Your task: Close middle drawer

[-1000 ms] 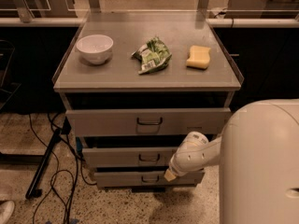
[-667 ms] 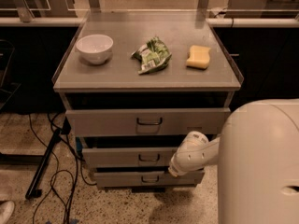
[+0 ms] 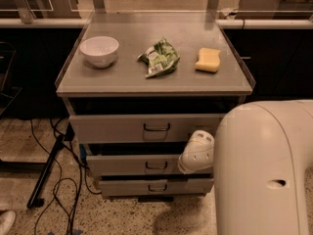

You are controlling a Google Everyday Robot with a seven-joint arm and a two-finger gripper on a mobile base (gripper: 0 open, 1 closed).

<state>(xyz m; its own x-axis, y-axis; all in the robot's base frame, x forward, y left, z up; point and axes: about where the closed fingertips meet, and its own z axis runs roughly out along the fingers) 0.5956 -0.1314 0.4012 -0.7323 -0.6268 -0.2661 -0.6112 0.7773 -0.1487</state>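
Observation:
The grey cart has three stacked drawers. The middle drawer [image 3: 142, 164] is a flat grey front with a small dark loop handle [image 3: 156, 166], and a dark gap shows above it. My gripper [image 3: 187, 165] sits at the white end of the arm, up against the right end of that drawer front. The arm's large white housing [image 3: 266, 170] hides the cart's right side. The top drawer [image 3: 146, 128] stands out furthest and the bottom drawer [image 3: 156, 186] lies below.
On the cart top [image 3: 122, 77] are a white bowl [image 3: 100, 50], a green snack bag [image 3: 159, 58] and a yellow sponge [image 3: 208, 59]. Black cables [image 3: 68, 190] and a dark bar [image 3: 46, 173] lie on the speckled floor at left. Dark counters stand behind.
The white gripper end has shifted slightly up and left along the middle drawer front, and the pale tip seen below it earlier no longer shows. The drawer front has barely moved.

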